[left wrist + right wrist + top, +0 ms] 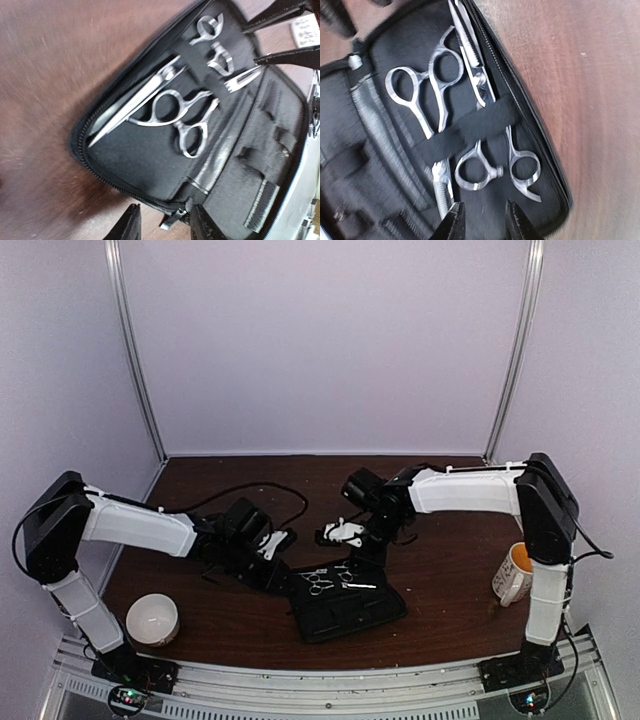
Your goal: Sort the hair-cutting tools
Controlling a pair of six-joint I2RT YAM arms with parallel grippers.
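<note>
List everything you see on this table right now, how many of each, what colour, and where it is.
Scissors: two, silver, lying inside the open case.
Case: one, black, unzipped and flat, middle of the table near the front edge.
Bowl: one, white, front left corner.
Mug: one, white with a yellowish inside, right side.
Table: one, dark brown wood.
Arms: two, white and black, reaching in from either side.
Left tool: one, black, open, over the case's left edge.
Right tool: one, black, open, above the scissors.
</note>
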